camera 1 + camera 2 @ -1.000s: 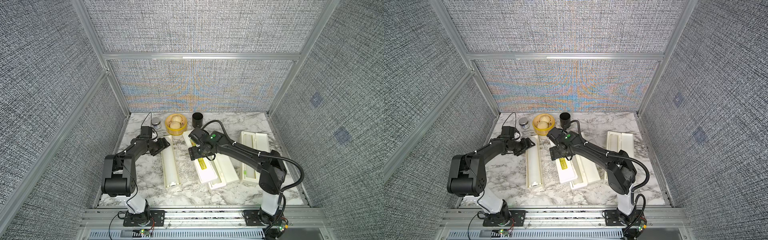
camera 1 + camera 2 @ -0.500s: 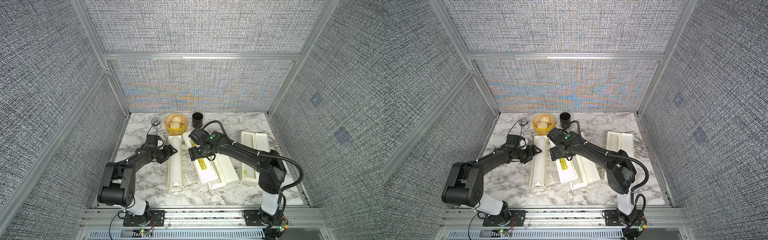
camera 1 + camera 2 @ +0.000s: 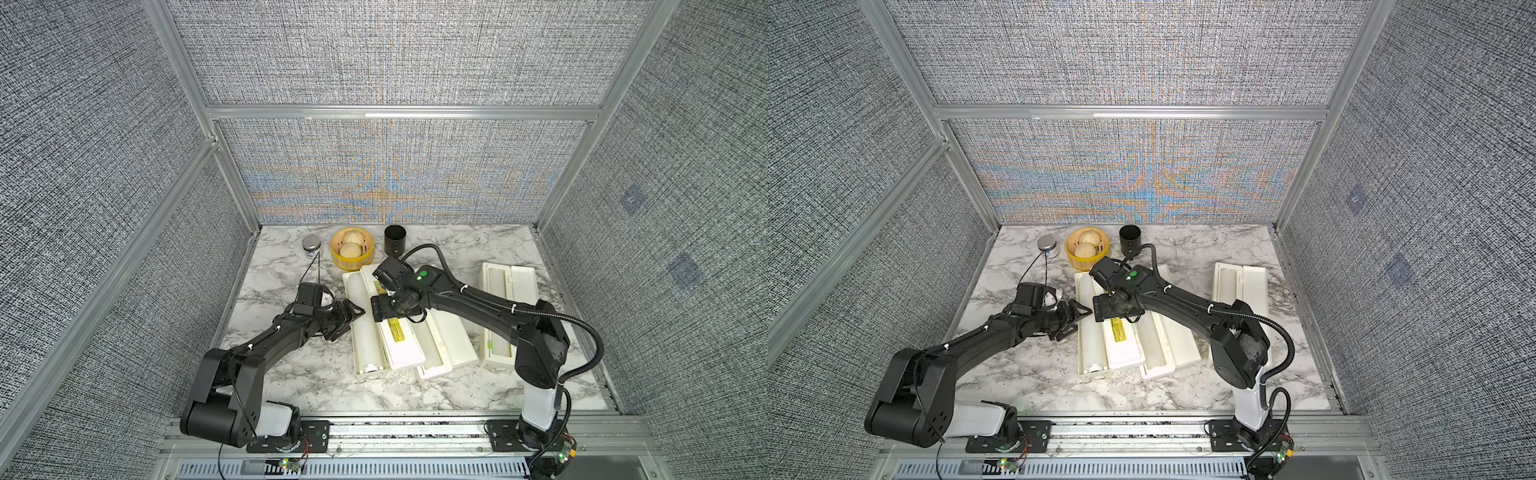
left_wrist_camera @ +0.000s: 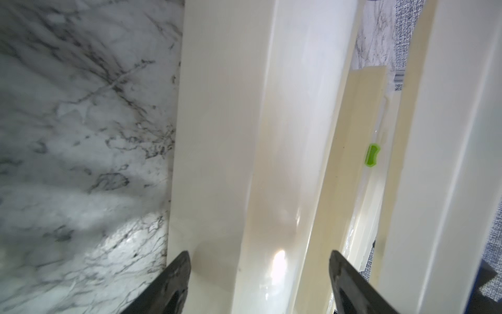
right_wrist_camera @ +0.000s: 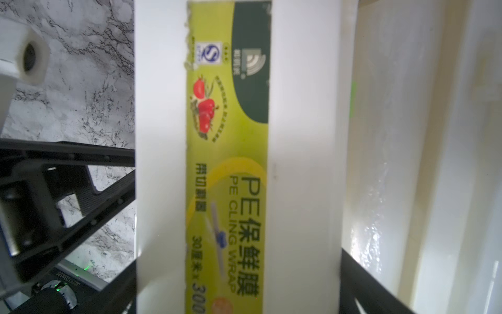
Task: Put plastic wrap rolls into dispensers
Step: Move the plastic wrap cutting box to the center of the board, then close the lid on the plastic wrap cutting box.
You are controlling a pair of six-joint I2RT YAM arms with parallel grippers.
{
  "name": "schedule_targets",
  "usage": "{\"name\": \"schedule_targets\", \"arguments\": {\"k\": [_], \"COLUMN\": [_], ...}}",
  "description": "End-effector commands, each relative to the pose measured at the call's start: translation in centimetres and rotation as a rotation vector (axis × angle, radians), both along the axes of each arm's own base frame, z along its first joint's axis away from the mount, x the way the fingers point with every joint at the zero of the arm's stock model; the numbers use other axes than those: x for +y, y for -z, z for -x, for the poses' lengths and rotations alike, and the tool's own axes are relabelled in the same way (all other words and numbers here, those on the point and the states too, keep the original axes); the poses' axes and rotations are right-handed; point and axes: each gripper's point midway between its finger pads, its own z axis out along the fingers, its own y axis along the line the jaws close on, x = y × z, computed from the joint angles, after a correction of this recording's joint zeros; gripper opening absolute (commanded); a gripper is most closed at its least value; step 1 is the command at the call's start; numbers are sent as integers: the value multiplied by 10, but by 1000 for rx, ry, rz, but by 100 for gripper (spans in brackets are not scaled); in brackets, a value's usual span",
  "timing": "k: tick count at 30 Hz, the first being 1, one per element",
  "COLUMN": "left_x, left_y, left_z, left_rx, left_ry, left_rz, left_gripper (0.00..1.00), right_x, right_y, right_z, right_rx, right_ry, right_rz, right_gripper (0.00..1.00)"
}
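1. Closest to the near edge of the bench [image 3: 332, 386] lie the near ends of three dispensers, side by side right of centre. The middle dispenser [image 3: 436, 357] and the right dispenser [image 3: 505, 299] lie open.
2. Mid-bench, the left gripper [image 3: 351, 315] hangs at the outer wall of the left dispenser [image 4: 217, 136]. Its jaws stand partly apart astride the dispenser's whole tray; a plastic wrap roll [image 4: 301, 130] lies lengthwise just inside that wall. With the jaws this far apart the roll is not clamped.
3. The roll looks light and probably stiff along its core. Its film is glossy, likely slippery, and would dent or snag. I would take it across the middle of its length so neither end dips, squeeze only gently, and keep it parallel to the trough.
4. Just beside it, the right gripper [image 3: 384, 309] has its jaws spread wide, one finger on each long edge of the labelled lid [image 5: 228, 163], holding it. The lid is thin, smooth plastic and likely flexes, so a hold near mid-length suits it. A green clip [image 4: 371, 155] sits on the rail between roll and lid.
5. Along the far edge, well apart from the work, stand a small jar [image 3: 311, 245], a bamboo steamer [image 3: 353, 266] with buns and a black cup [image 3: 395, 243].
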Motion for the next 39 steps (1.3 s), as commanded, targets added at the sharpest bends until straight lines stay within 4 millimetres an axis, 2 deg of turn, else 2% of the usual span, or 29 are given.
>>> {"name": "schedule_targets", "arguments": {"k": [1, 4, 9, 13, 27, 30, 39], "left_x": [-14, -1, 39, 50, 39, 36, 28], "left_y": [-16, -18, -31, -31, -36, -32, -9], "left_z": [-9, -8, -15, -17, -46, -51, -57], "left_rx": [-43, -41, -40, -38, -117, -117, -75], "left_ry": [22, 34, -23, -43, -57, -52, -38], "left_rz": [93, -2, -132, -144, -7, 7, 54], "left_gripper": [79, 79, 79, 79, 85, 85, 84], "right_x": [3, 11, 31, 44, 60, 68, 71], "right_y": [-4, -2, 7, 16, 42, 46, 46], "right_z": [-2, 0, 7, 9, 7, 8, 1], "right_rx": [-9, 1, -2, -8, 5, 26, 34], "right_ry": [11, 10, 3, -8, 11, 0, 6], "right_rz": [-10, -14, -1, 5, 40, 30, 5], "right_gripper": [89, 89, 89, 89, 89, 89, 95]}}
